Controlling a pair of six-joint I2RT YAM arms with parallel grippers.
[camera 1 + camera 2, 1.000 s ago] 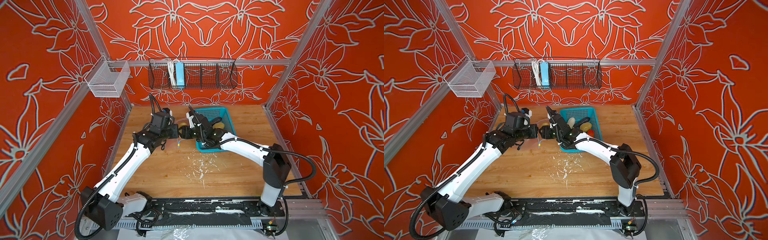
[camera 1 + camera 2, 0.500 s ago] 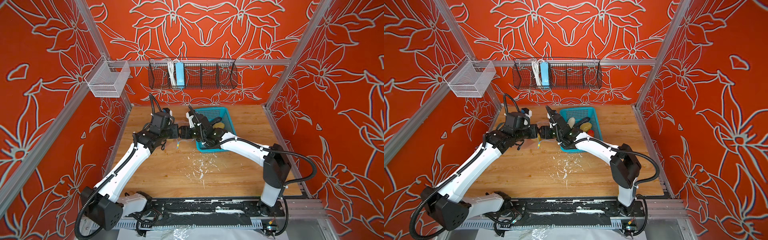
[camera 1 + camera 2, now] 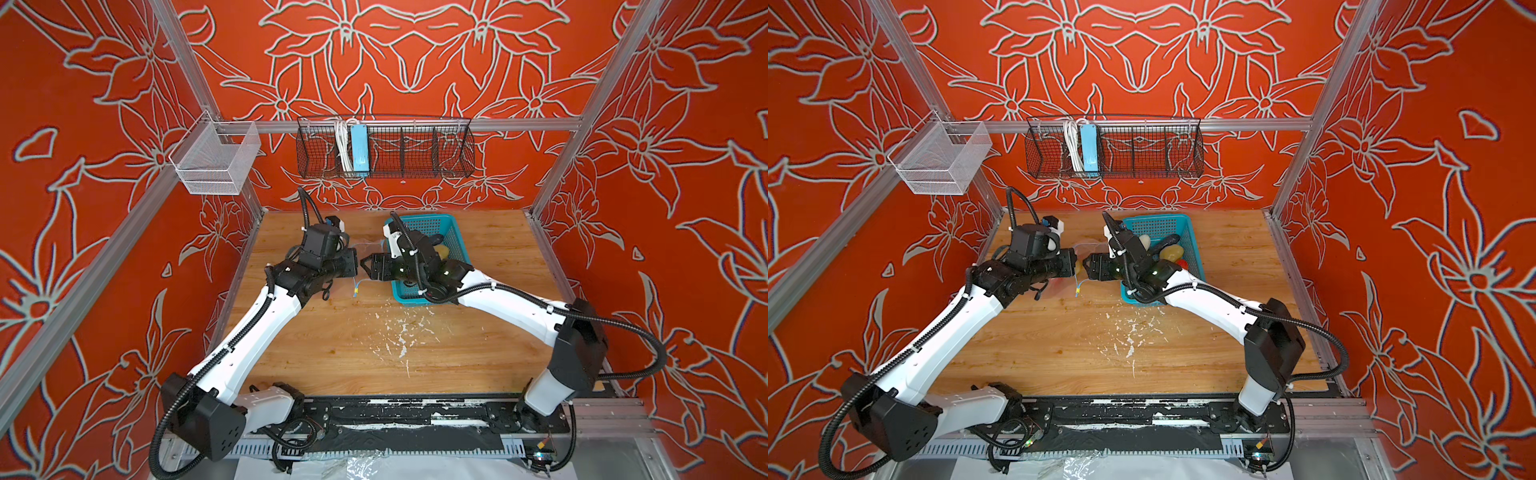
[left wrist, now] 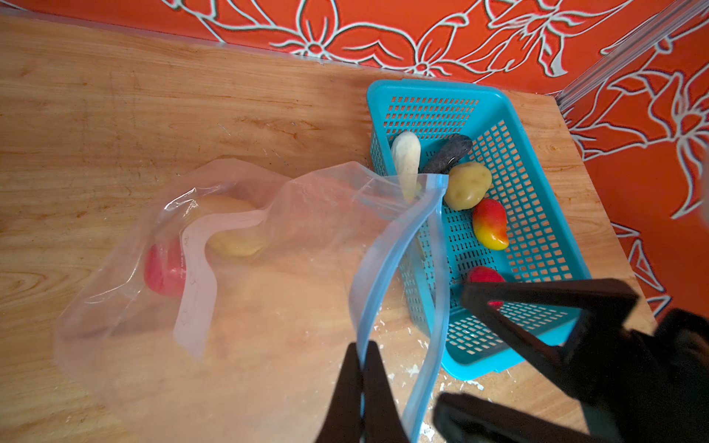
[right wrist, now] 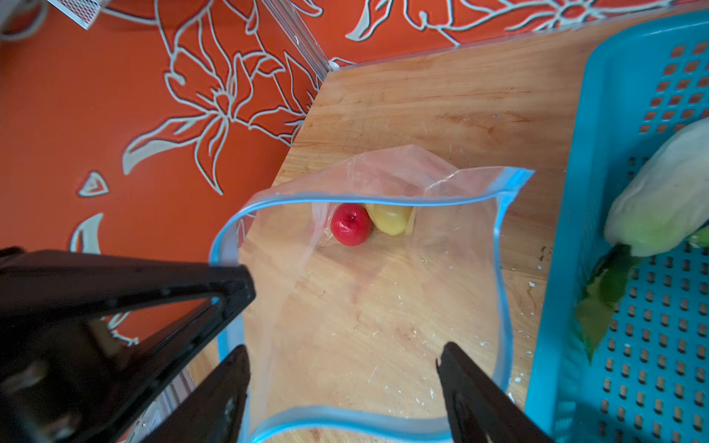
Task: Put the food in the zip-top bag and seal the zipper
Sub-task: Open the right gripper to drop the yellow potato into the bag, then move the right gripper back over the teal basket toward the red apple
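Observation:
The clear zip-top bag (image 4: 268, 307) lies on the wooden table with its mouth held up and open. My left gripper (image 4: 362, 353) is shut on the light-blue zipper (image 4: 387, 245) strip at the mouth's edge. My right gripper (image 5: 344, 349) is open at the mouth, with nothing between its fingers. A red tomato (image 5: 350, 224) and a yellowish potato (image 5: 389, 220) lie inside the bag. The teal basket (image 4: 433, 86) holds a leafy vegetable (image 4: 406, 153), an eggplant (image 4: 449, 151), a potato (image 4: 468, 184), a red-yellow fruit (image 4: 491, 224) and a tomato (image 4: 485, 274). In both top views the grippers (image 3: 360, 266) (image 3: 1081, 266) meet left of the basket.
The basket (image 3: 457, 224) stands at the back right of the table, right beside the bag's mouth. A black wire rack (image 3: 386, 151) hangs on the back wall and a white mesh bin (image 3: 216, 162) on the left wall. White flecks (image 3: 399, 332) mark the table's middle.
My right gripper's jaws have opened wider at the bag's mouth. The left gripper has kept its hold on the strip, and the right arm has drawn back a little to the right.

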